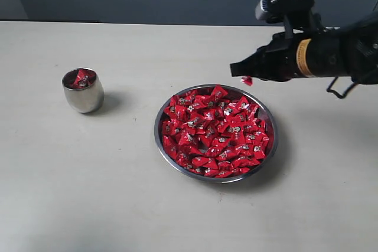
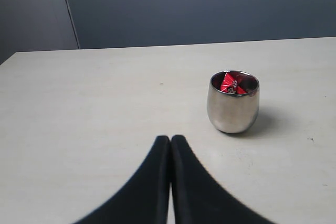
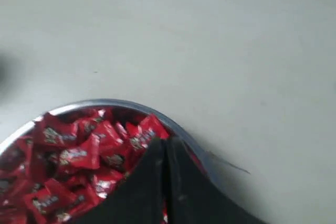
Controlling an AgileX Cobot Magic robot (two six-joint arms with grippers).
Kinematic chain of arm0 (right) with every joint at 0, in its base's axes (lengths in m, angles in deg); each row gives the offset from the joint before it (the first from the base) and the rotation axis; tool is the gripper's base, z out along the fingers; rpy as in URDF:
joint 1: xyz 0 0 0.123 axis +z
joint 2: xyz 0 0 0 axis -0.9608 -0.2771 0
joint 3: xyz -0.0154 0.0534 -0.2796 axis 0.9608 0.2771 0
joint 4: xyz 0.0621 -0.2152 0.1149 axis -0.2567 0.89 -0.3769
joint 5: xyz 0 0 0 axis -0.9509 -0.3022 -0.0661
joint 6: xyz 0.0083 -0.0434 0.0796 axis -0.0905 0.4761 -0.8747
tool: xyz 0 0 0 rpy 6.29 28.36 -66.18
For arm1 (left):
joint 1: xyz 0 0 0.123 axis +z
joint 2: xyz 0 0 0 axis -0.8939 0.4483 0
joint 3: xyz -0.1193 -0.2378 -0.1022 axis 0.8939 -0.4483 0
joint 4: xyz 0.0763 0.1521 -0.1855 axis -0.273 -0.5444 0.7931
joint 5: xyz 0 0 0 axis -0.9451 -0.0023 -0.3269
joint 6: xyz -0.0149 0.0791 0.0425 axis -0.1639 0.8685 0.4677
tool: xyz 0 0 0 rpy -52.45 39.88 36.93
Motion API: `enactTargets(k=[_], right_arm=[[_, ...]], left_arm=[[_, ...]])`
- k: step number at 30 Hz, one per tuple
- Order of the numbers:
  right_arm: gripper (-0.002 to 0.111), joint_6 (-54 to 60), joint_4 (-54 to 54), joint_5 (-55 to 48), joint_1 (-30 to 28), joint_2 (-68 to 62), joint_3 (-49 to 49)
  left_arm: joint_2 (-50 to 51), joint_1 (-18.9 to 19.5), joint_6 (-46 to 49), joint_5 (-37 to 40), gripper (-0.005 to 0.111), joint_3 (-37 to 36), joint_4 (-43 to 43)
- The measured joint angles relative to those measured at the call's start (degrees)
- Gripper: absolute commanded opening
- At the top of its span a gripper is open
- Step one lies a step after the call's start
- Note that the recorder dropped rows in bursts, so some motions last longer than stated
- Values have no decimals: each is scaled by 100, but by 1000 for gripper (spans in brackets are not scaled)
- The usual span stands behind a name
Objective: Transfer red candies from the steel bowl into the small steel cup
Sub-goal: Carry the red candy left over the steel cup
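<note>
Now one small bright red wrapped candy (image 1: 247, 80) hangs pinched at the tip of the right jaws, which are pressed together on it, just above the far rim of the wide, shallow polished steel bowl (image 1: 220, 180). It is too small to tell which way its long axis runs. Below it the bowl is heaped with many more shiny red pillow-shaped candies (image 1: 215, 134), their crimped ends pointing every which way, with no common direction. The black right arm (image 1: 319, 57) reaches in from the right edge, roughly level, its tip pointing left over the bowl. Well apart to the left of the bowl, the small rounded steel cup (image 1: 82, 95) stands upright on the pale tabletop (image 1: 88, 205), mouth up, with a few red sweets (image 1: 81, 78) inside. The left jaws show only in the left wrist view, pressed together with nothing between them, pointing across the tabletop with the cup off to one side, apart from them.
</note>
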Motion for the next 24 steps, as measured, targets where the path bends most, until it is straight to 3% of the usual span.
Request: enactTargets(k=[15,24], right_arm=[[-1,708,-1010,3041,11,-2246,-2426],[-1,753,-878,3052,631,-2837,-3338]], left_arm=[[0,0,0,0,0,0,0],[0,0,0,0,0,0,0]])
